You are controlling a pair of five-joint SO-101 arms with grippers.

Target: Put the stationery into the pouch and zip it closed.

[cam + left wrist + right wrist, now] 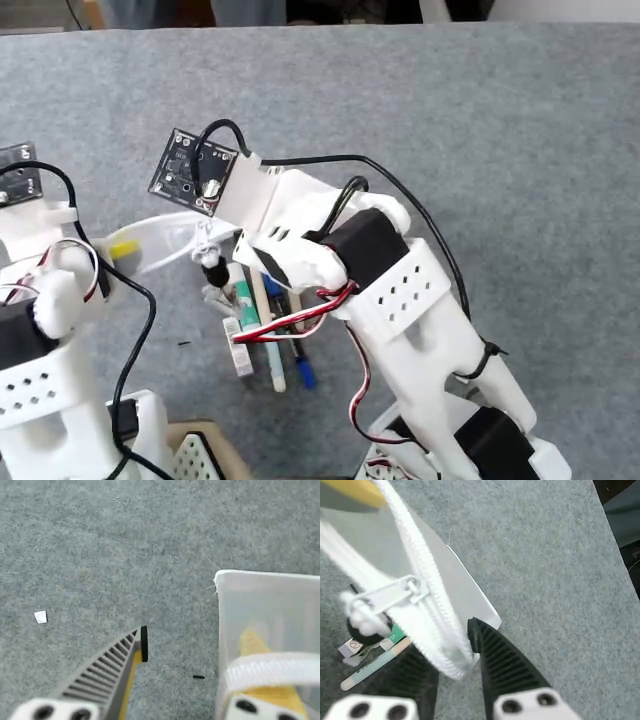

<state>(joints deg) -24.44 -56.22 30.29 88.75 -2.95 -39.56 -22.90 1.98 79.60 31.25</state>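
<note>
I see right pincer (452, 667) nipped on the pouch (455, 595) at its zipper edge, left pincer (197, 647) gaping; pens (273, 355) lie nearest the right.

On the table (480, 120) the pouch (172, 238) lies just beside the stationery (258, 335), at ten o'clock from it, with the right gripper (447, 642) astride the zip edge at its three o'clock end and the left gripper (197, 642) at its nine o'clock end.
</note>
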